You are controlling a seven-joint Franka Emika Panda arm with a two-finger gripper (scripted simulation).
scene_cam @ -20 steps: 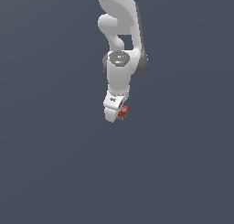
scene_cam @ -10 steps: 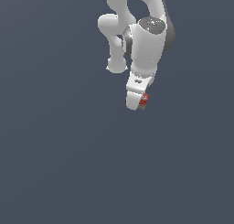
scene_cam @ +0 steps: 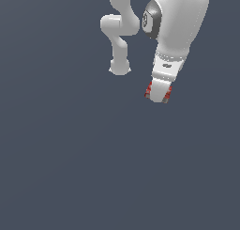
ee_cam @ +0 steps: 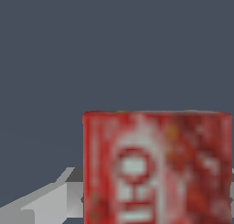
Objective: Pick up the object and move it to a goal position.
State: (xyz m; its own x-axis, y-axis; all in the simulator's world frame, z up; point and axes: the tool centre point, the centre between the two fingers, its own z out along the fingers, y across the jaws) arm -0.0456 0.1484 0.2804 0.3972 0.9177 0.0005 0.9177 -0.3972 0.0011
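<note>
The white Panda arm [scene_cam: 176,32] is seen raised against a plain grey backdrop. The gripper [scene_cam: 157,96] is closed narrowly on the small red block [ee_cam: 155,168], clamped across its flat faces. The block is judged light, stiff and fairly grippy, best held mid-body.

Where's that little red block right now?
In the exterior view the red block sits right of centre in the upper half, clamped in the white claw at the arm's tip. In the wrist view it fills the foreground.
</note>
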